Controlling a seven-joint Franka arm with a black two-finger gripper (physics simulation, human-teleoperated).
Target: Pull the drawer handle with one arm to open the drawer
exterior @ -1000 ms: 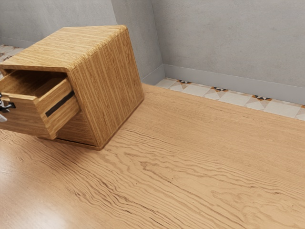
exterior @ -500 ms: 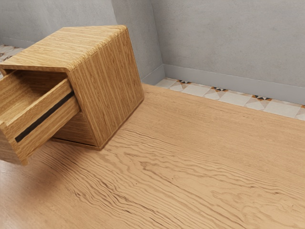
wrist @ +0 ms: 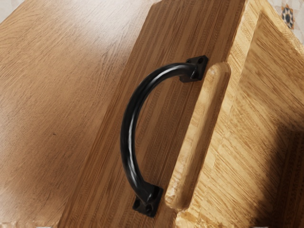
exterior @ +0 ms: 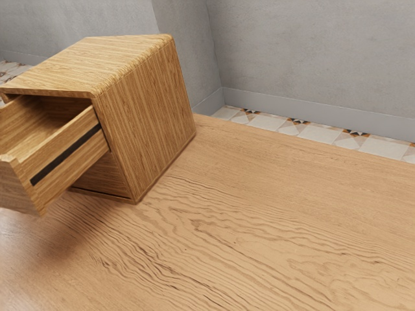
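Exterior view: a wooden cabinet stands on a wooden table, at the exterior view's left, turned at an angle to the wall.
Drawer: pulled well out of the cabinet toward the exterior view's left, its open top showing the bare wooden inside.
Drawer side: carries a dark slot running along its length.
Floor: patterned tiles between the table's far edge and the wall.
Wrist view: looks at the drawer front from close by, with the table top beside it.
Handle: a black curved bar fixed to the drawer front by a small square mount at each end; it arches away from the wood between them.
Front's top edge: has a long rounded recess just beside the handle.
Gripper: whether it is open or closed, or has hold of the handle, cannot be told.
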